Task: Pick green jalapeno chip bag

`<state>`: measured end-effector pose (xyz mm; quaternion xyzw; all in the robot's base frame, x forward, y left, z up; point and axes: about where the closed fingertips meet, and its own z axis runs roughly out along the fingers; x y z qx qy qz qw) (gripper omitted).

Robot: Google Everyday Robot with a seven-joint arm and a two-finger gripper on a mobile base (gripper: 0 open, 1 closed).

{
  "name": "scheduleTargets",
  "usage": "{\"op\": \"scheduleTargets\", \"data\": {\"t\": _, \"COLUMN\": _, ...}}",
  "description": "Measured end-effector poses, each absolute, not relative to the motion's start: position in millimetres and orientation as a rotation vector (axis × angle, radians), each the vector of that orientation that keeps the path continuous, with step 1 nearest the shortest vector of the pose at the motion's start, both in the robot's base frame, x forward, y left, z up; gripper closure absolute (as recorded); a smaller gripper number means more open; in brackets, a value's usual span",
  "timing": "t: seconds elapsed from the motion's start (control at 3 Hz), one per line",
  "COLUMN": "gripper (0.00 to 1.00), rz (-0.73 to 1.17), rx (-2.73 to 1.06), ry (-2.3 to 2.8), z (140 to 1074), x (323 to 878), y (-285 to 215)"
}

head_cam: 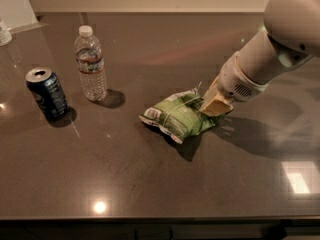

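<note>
The green jalapeno chip bag (176, 117) is held above the middle of the dark table (150, 184), crumpled, with a white label panel on its left end. My gripper (212, 103) comes in from the upper right on a white arm. Its tan fingers (216, 104) are closed on the bag's right end. That end is raised off the table and a shadow shows under the bag, and the left end is off the surface too.
A clear water bottle (90, 66) stands upright at the left. A dark blue soda can (46, 93) stands further left. A white object (5, 33) sits at the far left edge. The table's front edge runs along the bottom.
</note>
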<state>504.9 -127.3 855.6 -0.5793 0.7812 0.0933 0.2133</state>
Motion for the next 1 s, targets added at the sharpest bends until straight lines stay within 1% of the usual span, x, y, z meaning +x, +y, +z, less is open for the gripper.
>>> {"op": "scheduleTargets", "data": {"t": 0.33, "gripper": 1.00, "rz": 0.268, "rx": -1.556, "ry": 2.171, "z": 872.7, "x": 506.8, "y": -132.6}}
{"op": "scheduleTargets", "data": {"t": 1.0, "gripper": 1.00, "rz": 0.331, "rx": -1.416, "ry": 2.037, "z": 950.0, "x": 500.9, "y": -140.9}}
